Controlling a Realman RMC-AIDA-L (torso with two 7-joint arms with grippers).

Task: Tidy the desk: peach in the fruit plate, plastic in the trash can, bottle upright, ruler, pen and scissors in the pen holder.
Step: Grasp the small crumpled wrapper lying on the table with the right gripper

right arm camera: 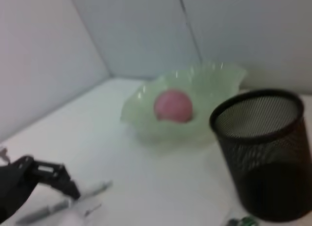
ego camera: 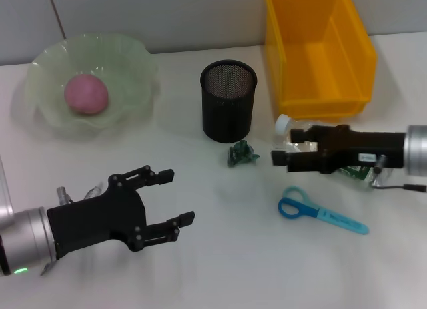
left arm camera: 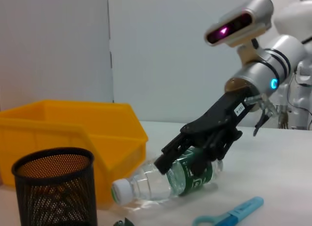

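Clear plastic bottle [left arm camera: 168, 179] lies on side beside yellow bin [ego camera: 319, 52]; I see right gripper [left arm camera: 195, 150] closed around its green label. Grip off-centre, risk of slipping or swinging into bin when tipped upright. Left gripper [ego camera: 160, 205] open, idle.

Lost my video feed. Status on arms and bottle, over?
Right gripper around the bottle, bottle lying flat by the yellow bin. Left gripper open, hovering near table front. Scissors close by.

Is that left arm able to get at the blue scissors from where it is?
Probably yes: the left gripper is open, and bare table lies between it and the scissors.
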